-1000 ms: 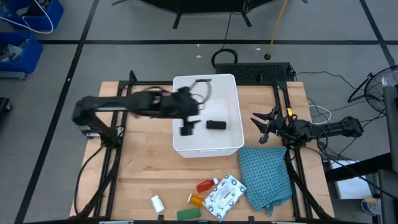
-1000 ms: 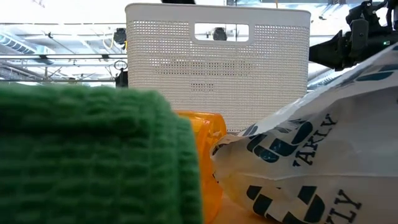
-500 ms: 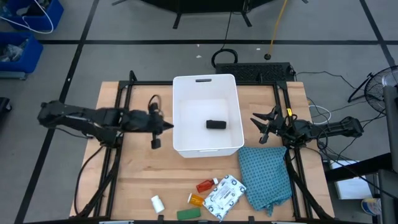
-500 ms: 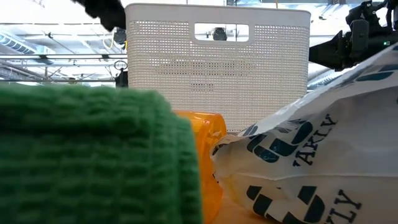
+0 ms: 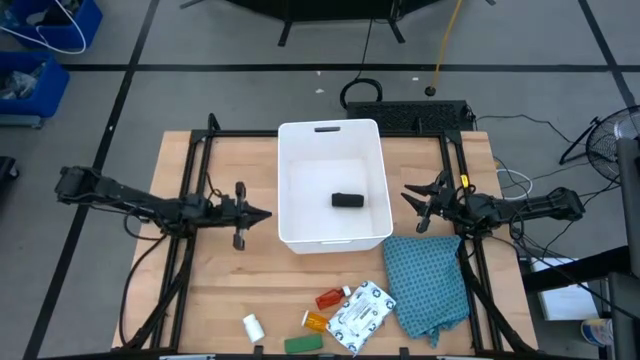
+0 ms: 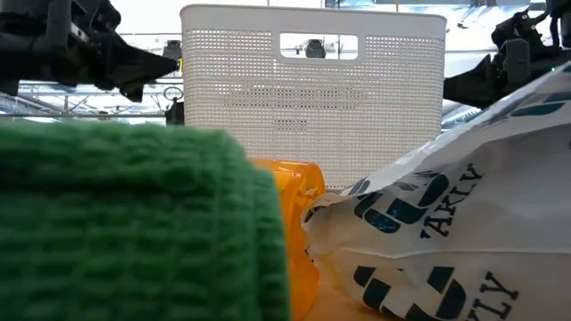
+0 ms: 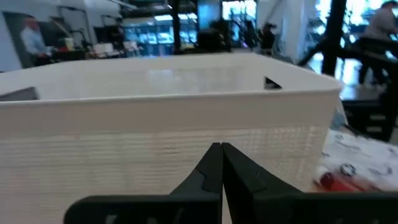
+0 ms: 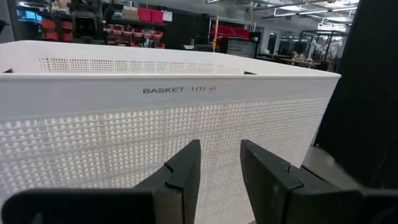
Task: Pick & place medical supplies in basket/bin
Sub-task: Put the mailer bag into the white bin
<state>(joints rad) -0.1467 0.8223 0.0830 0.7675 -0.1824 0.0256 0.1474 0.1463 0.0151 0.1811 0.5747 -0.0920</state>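
Note:
The white basket (image 5: 330,140) stands mid-table with the black block (image 5: 347,200) lying on its floor. My left gripper (image 5: 264,213) is shut and empty just left of the basket's left wall; it also shows in the low view (image 6: 165,64) and the left wrist view (image 7: 221,155). My right gripper (image 5: 414,206) is open and empty just right of the basket, facing its wall (image 8: 155,124). Near the front edge lie the white little bottle (image 5: 253,326), red bottle (image 5: 330,298), orange vial (image 5: 316,321), green flat bar (image 5: 303,343) and white patterned packet (image 5: 360,315).
A teal cloth (image 5: 430,285) lies crumpled at the front right, beside the packet. Black frame rails (image 5: 190,200) run along the table's left and right sides. Bare wood (image 5: 230,280) shows between the basket and the items at the front.
My left gripper has drawn back from above the basket toward the table's left edge and come down beside the basket's left wall. The black block has stayed on the basket floor. My right gripper has kept still.

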